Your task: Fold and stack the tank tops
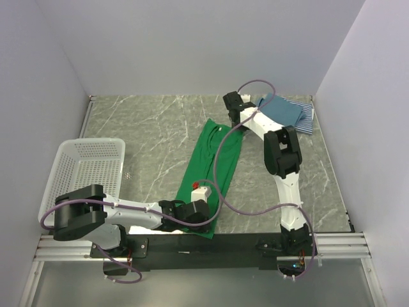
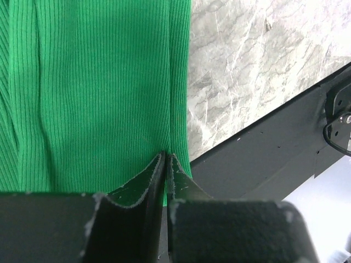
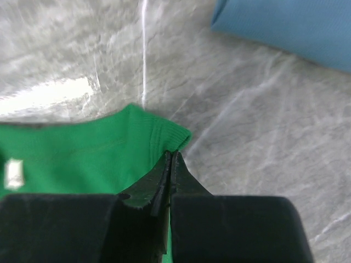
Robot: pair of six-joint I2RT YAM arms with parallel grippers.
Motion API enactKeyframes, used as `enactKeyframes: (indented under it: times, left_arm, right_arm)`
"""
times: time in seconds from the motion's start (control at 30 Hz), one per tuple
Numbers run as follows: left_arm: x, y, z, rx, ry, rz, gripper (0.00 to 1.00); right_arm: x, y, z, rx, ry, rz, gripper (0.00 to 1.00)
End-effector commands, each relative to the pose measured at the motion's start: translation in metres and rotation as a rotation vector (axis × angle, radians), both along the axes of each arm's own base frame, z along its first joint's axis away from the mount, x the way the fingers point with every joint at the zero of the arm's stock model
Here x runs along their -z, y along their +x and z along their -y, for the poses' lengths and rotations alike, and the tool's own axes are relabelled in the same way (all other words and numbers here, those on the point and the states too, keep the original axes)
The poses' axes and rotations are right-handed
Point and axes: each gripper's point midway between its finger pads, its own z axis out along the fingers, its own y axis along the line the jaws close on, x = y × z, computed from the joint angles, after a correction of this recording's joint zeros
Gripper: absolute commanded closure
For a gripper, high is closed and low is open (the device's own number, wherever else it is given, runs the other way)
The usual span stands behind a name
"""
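Observation:
The bright green tank top (image 1: 211, 160) lies stretched out lengthwise on the marble table, from the near edge towards the back. My left gripper (image 1: 193, 211) is shut on its near hem; in the left wrist view the jaws (image 2: 166, 155) pinch the ribbed green fabric (image 2: 98, 93) at its right edge. My right gripper (image 1: 237, 123) is shut on the far shoulder strap, where the tips (image 3: 171, 155) clamp the green corner (image 3: 82, 159). The teal-blue tank top (image 1: 281, 110) lies folded on the striped one (image 1: 308, 121) at the back right.
A white mesh basket (image 1: 86, 173) stands at the left edge of the table. The black base rail (image 2: 274, 148) runs along the near edge, just past the green hem. The teal top (image 3: 285, 27) lies close beyond the right gripper.

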Motion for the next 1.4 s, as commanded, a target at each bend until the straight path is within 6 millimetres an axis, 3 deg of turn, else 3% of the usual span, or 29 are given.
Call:
enactKeyframes:
  times: [0.0, 0.07, 0.17, 0.2, 0.3, 0.47, 0.53, 0.63, 0.7, 0.73, 0.77, 0.8, 0.83, 0.9, 0.93, 1.1, 1.23, 1.37]
  left_arm:
    - [0.006, -0.013, -0.004, 0.047, 0.02, -0.026, 0.89]
    - [0.004, -0.012, -0.005, 0.042, 0.017, -0.024, 0.88]
    - [0.004, -0.011, -0.007, 0.035, 0.021, -0.02, 0.85]
    - [0.003, -0.011, -0.007, 0.035, 0.02, -0.019, 0.85]
    - [0.0, -0.01, -0.007, 0.03, 0.012, -0.016, 0.84]
    - [-0.004, -0.009, -0.006, 0.027, 0.003, -0.007, 0.84]
    - [-0.008, -0.007, -0.006, 0.021, -0.006, 0.001, 0.84]
    - [-0.016, -0.005, -0.006, 0.009, -0.025, 0.012, 0.84]
    - [-0.016, -0.005, -0.009, 0.002, -0.018, 0.012, 0.84]
    - [-0.017, -0.004, -0.01, -0.003, -0.016, 0.018, 0.84]
    - [-0.02, -0.003, -0.009, -0.007, -0.024, 0.021, 0.84]
    - [-0.019, -0.003, -0.012, -0.012, -0.015, 0.021, 0.84]
    - [-0.022, -0.001, -0.012, -0.02, -0.023, 0.025, 0.84]
    - [-0.022, -0.001, -0.013, -0.029, -0.023, 0.025, 0.84]
    - [-0.023, -0.001, -0.014, -0.034, -0.023, 0.026, 0.84]
    - [-0.022, 0.0, -0.016, -0.047, -0.025, 0.019, 0.85]
    - [-0.02, -0.001, -0.017, -0.054, -0.027, 0.011, 0.85]
    - [-0.02, -0.002, -0.019, -0.059, -0.033, 0.006, 0.85]
  right_arm:
    - [-0.004, 0.005, 0.008, 0.015, -0.079, -0.013, 1.0]
    - [0.002, 0.004, 0.01, 0.015, -0.086, -0.036, 1.0]
    - [0.003, 0.004, 0.007, 0.017, -0.071, -0.036, 0.8]
    - [0.001, 0.005, 0.006, 0.016, -0.067, -0.029, 0.69]
    - [-0.012, 0.007, 0.004, 0.012, -0.042, 0.008, 0.57]
    - [-0.054, 0.004, 0.007, 0.034, -0.014, 0.086, 0.53]
    - [-0.063, -0.002, 0.01, 0.047, -0.011, 0.101, 0.52]
    - [-0.093, -0.012, 0.014, 0.069, 0.026, 0.164, 0.52]
    - [-0.1, -0.02, 0.012, 0.066, 0.061, 0.177, 0.52]
    - [-0.092, -0.027, 0.009, 0.057, 0.082, 0.161, 0.52]
    - [-0.104, -0.034, 0.002, 0.044, 0.122, 0.183, 0.53]
    - [-0.103, -0.039, -0.007, 0.014, 0.16, 0.18, 0.54]
    - [-0.089, -0.048, -0.021, -0.036, 0.21, 0.16, 0.55]
    - [-0.094, -0.063, -0.045, -0.083, 0.254, 0.188, 0.57]
    - [-0.08, -0.077, -0.053, -0.112, 0.262, 0.154, 0.57]
    - [-0.061, -0.111, -0.099, -0.189, 0.295, 0.125, 0.57]
    - [-0.034, -0.125, -0.117, -0.206, 0.263, 0.076, 0.57]
    - [-0.02, -0.126, -0.121, -0.195, 0.221, 0.056, 0.57]
